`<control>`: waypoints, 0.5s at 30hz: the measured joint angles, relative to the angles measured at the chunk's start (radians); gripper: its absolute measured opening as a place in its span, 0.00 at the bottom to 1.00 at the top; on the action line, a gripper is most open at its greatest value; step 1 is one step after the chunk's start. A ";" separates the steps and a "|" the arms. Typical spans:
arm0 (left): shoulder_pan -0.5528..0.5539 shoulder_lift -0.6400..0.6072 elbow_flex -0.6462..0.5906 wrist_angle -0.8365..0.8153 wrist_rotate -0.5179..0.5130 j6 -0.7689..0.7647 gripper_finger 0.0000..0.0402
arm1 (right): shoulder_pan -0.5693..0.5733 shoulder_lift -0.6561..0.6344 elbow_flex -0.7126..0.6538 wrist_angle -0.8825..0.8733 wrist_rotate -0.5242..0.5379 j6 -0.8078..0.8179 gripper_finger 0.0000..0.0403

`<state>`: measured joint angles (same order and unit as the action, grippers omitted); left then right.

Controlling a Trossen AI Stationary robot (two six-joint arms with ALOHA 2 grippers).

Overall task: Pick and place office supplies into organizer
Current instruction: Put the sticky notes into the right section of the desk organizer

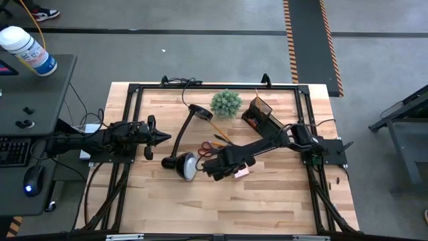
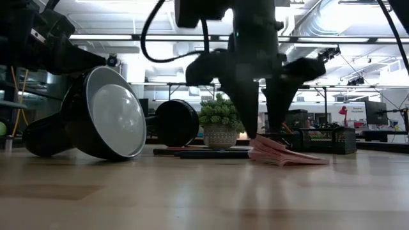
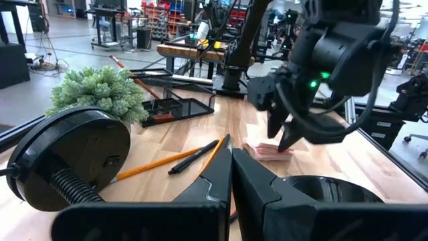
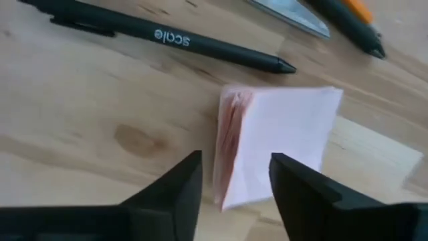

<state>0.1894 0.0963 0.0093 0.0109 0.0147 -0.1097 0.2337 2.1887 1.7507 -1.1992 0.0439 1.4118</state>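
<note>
1. Two matte black jointed robot arms, each ending in a two-fingered tool.
2. Right tool (image 4: 231, 194): chunky, angular black fingers.
3. Right wrist housing shows a small green light; black cables loop alongside.

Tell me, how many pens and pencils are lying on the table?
3 that I can see: an orange pencil, a black pen and another orange pencil or pen, side by side between the lamp base and the pink sticky-note pad. More may be hidden.

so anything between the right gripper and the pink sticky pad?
Nothing visible. The right gripper is open right over the sticky-note pad, fingers straddling its near corner. A black pen lies beside the pad on the table, clear of the fingers. The left gripper waits shut, away to the side.
</note>
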 joint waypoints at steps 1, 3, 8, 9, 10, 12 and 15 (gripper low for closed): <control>0.000 0.000 0.000 0.000 0.000 0.000 0.00 | -0.002 0.000 -0.014 0.016 -0.003 0.001 0.44; 0.000 0.000 0.000 0.000 0.000 0.000 0.00 | -0.005 0.001 -0.038 0.032 -0.012 0.001 0.45; 0.000 0.000 0.000 0.000 0.000 0.000 0.00 | -0.011 0.001 -0.098 0.049 -0.026 0.002 0.39; 0.000 0.000 0.000 0.000 0.000 0.000 0.00 | -0.011 0.001 -0.108 0.049 -0.029 0.001 0.36; 0.000 0.000 0.000 0.000 0.000 0.000 0.00 | -0.011 0.001 -0.116 0.051 -0.031 -0.004 0.33; 0.000 0.000 0.000 0.000 0.000 0.000 0.00 | -0.011 0.000 -0.123 0.056 -0.033 -0.020 0.23; 0.000 0.000 0.000 0.000 0.000 0.000 0.00 | -0.011 -0.001 -0.124 0.055 -0.032 -0.038 0.05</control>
<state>0.1897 0.0963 0.0093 0.0113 0.0144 -0.1097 0.2228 2.1880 1.6264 -1.1446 0.0123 1.3740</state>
